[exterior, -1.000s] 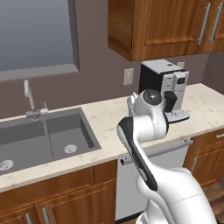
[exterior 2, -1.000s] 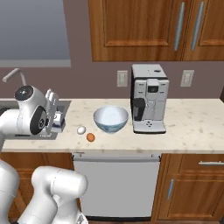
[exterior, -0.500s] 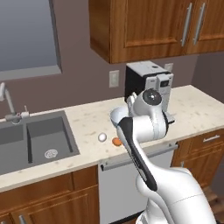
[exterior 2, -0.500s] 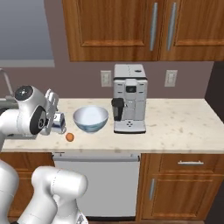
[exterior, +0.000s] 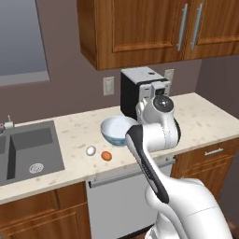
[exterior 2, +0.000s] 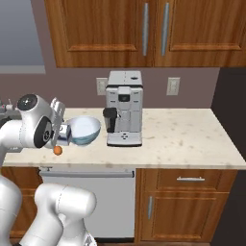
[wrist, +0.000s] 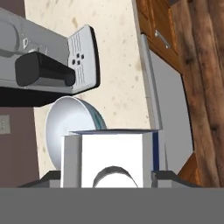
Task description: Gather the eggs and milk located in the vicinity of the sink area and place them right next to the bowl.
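Observation:
My gripper (wrist: 111,178) is shut on the milk (wrist: 112,154), a white carton with blue edging that stands between the fingers. In the right base view the milk (exterior 2: 65,133) hangs just left of the bowl (exterior 2: 85,129), level with its rim. The bowl (exterior: 116,130) is pale inside and blue outside, and it sits on the counter beside the coffee machine. A white egg (exterior: 91,150) and an orange-brown egg (exterior: 107,156) lie on the counter between bowl and sink (exterior: 28,151). The orange-brown egg (exterior 2: 57,150) lies below the carton.
A silver coffee machine (exterior 2: 124,113) stands right of the bowl against the wall. Wooden cabinets (exterior 2: 144,31) hang overhead. Bare speckled counter (exterior 2: 187,137) stretches to the right. A dishwasher front (exterior: 116,196) sits under the counter edge.
The base has driven right, so the whole scene slid left: the sink moved toward the left edge and the bowl came in front. The grip on the carton is unchanged.

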